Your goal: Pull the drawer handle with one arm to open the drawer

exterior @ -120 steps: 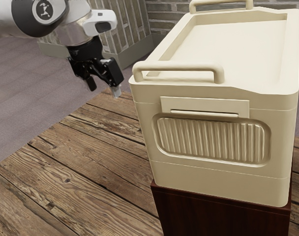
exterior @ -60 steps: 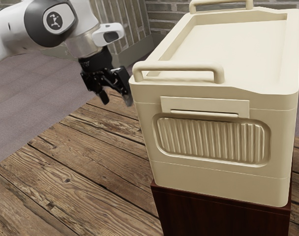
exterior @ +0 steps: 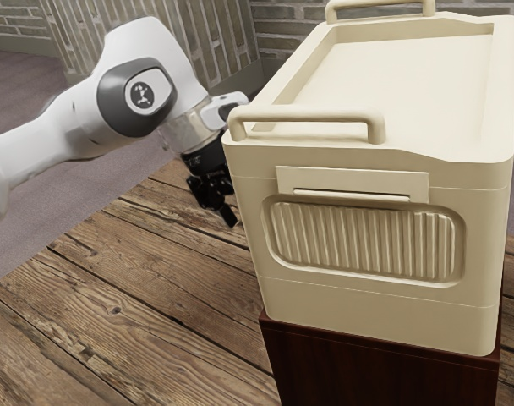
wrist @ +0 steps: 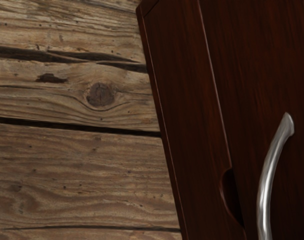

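Just beside the cream box (exterior: 371,313), on the exterior view's left of it, the black gripper (exterior: 224,211) hangs over the wood planks (exterior: 113,304), angled down and toward the exterior view's right. Can't honestly tell whether the claw is wide or narrow from this angle, and can't call whether it's touching the box either.

So, the drawer handle (wrist: 266,182): it's in the wrist view, a curved silvery metal bar on the dark reddish-brown wood of the cabinet (exterior: 367,372). One end meets the wood, and the rest bows away and runs out of the picture. Near that bar there's a rounded dark notch (wrist: 232,195) by a long pale seam, with knotty planks lying alongside the cabinet.

Branding-wise, the white arm (exterior: 79,123) has a small pale logo (exterior: 143,95) on a round badge with a dark grey ring, kinda like a little linked figure. There's also some tiny pale marking on the black part above the gripper, way too small to read.

The box sits on top of the cabinet, btw. It's got chunky tube-style bars at both ends of its sunken top, plus a plate with a slim lip (exterior: 350,196) over a ribbed panel (exterior: 367,241). Brick wall (exterior: 287,46) in the back.
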Controlling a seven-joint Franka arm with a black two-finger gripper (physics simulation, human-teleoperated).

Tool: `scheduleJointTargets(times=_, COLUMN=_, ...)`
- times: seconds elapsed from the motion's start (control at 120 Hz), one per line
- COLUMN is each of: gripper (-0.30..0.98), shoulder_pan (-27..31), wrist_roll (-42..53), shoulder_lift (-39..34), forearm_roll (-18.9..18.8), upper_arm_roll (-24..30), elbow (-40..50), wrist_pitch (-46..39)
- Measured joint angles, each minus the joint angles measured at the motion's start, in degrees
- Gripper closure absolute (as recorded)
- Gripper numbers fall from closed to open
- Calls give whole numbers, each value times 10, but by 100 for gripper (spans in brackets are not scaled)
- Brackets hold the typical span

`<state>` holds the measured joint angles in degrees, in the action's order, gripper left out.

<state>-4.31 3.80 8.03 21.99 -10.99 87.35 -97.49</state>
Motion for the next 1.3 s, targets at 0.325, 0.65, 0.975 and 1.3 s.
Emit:
scheduleJointTargets(times=0.325, gripper=0, shoulder_pan=-7, wrist_roll=-2, shoulder_lift=-3, forearm_roll=12, upper_arm_roll=0, elbow=21, wrist_pitch=-31)
scheduleJointTargets(times=0.65, gripper=1, shoulder_pan=-17, wrist_roll=-2, shoulder_lift=0, forearm_roll=19, upper_arm_roll=0, elbow=33, wrist_pitch=-38)
scheduleJointTargets(times=0.975, gripper=5, shoulder_pan=-29, wrist_roll=-3, shoulder_lift=-1, forearm_roll=21, upper_arm_roll=0, elbow=41, wrist_pitch=-39)
scheduleJointTargets(times=1.3, gripper=21, shoulder_pan=-37, wrist_roll=0, shoulder_lift=4, forearm_roll=29, upper_arm_roll=2, elbow=50, wrist_pitch=-50)
